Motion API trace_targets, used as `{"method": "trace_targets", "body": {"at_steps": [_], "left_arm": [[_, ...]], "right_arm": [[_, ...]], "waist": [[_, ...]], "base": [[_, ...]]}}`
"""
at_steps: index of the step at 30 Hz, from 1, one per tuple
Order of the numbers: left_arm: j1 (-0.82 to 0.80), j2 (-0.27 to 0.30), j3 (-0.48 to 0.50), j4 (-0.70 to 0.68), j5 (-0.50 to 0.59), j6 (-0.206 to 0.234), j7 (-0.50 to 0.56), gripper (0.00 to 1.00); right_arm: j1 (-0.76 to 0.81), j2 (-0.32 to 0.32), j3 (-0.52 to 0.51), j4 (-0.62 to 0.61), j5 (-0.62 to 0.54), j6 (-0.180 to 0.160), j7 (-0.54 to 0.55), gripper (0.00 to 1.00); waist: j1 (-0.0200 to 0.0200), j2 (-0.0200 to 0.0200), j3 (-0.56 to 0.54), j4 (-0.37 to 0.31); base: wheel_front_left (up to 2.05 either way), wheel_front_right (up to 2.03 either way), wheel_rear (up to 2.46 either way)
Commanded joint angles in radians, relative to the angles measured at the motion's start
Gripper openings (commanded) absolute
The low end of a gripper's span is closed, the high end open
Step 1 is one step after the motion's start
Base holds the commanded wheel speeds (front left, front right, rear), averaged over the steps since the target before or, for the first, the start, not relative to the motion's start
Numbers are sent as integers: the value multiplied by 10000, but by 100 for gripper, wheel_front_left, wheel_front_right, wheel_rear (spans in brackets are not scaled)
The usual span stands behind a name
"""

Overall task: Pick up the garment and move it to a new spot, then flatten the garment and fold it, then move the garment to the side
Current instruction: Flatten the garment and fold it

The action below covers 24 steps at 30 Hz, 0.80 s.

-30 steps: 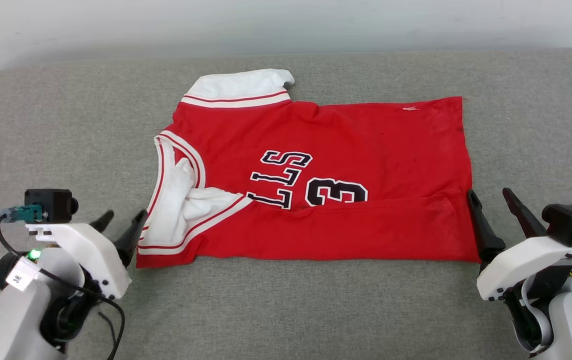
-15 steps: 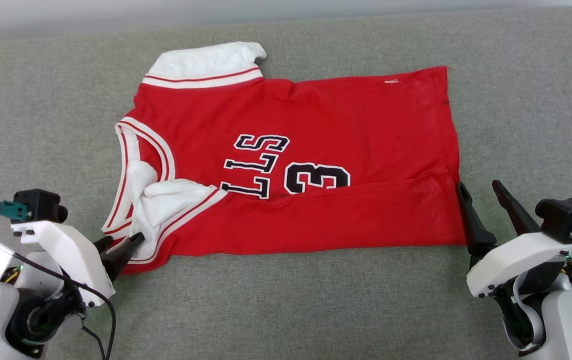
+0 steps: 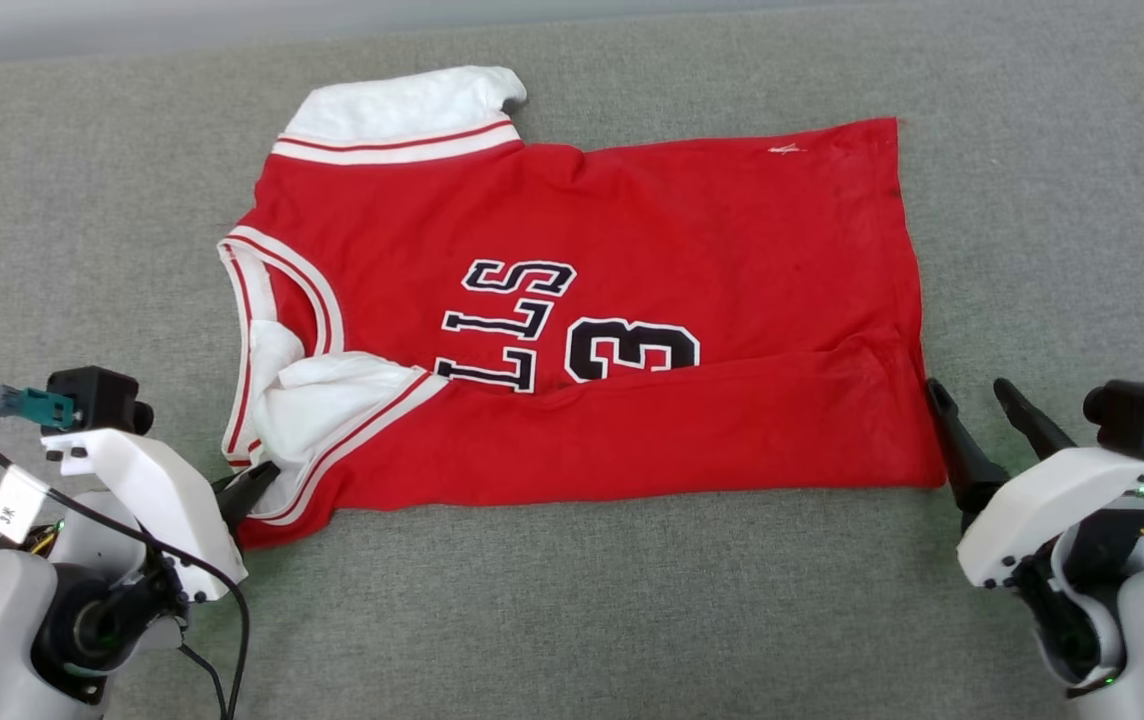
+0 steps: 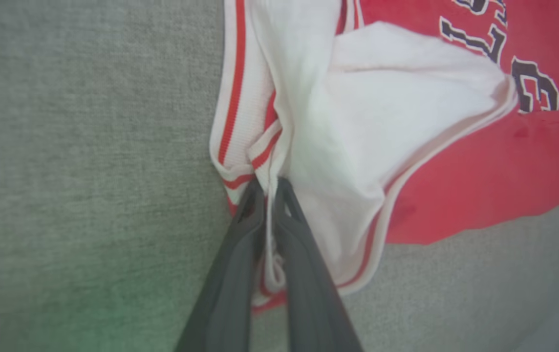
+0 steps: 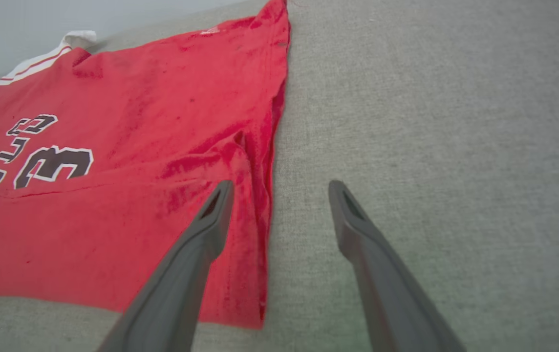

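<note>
The red garment lies spread sideways on the grey cushion, its near long edge folded over, collar to the left and hem to the right. My left gripper is shut on the garment at its near left corner; in the left wrist view the left gripper pinches white, red-striped cloth of the garment between its tips. My right gripper stands open at the hem's near right corner. In the right wrist view the right gripper straddles the hem of the garment, one finger over the red cloth and one over bare cushion.
The grey fabric cushion stretches on all sides of the garment, with a broad bare strip along the front. A pale wall runs along the far edge at the top.
My left gripper moved onto the collar corner and shut on it. The head camera tilted, so the whole scene shifted. The right gripper stayed open by the hem.
</note>
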Motion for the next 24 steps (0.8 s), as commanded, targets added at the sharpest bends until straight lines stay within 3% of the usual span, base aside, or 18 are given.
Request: {"method": "trace_targets", "body": {"at_steps": [1, 7, 17, 18, 20, 24], "left_arm": [[172, -147, -192, -8, 129, -5, -51, 0], [-42, 210, 59, -794, 542, 183, -501, 0], [-225, 151, -30, -1553, 815, 399, -598, 0], [-246, 118, -53, -1554, 822, 394, -615, 0], [-260, 27, -95, -1523, 827, 382, -698, 0], [-221, -82, -54, -1453, 779, 348, -866, 0]], "right_arm": [[-141, -152, -27, 28, 115, -5, 306, 100], [-343, -690, 98, 60, 523, -4, 2495, 100], [-761, -1088, 1111, 524, 1059, -4, 5004, 100], [-740, -1047, 1138, 671, 1162, -4, 5248, 47], [-718, -996, 1257, 867, 1239, -2, 5608, 0], [-908, -1012, 1256, 719, 1333, -4, 5603, 0]], "waist": [[1, -1, -95, 71], [1, -1, -279, 277], [1, -1, -47, 609], [1, -1, 0, 653], [1, -1, 66, 702], [1, -1, 172, 719]], "base": [[0, 0, 0], [0, 0, 0], [0, 0, 0], [0, 0, 0], [0, 0, 0], [0, 0, 0]]}}
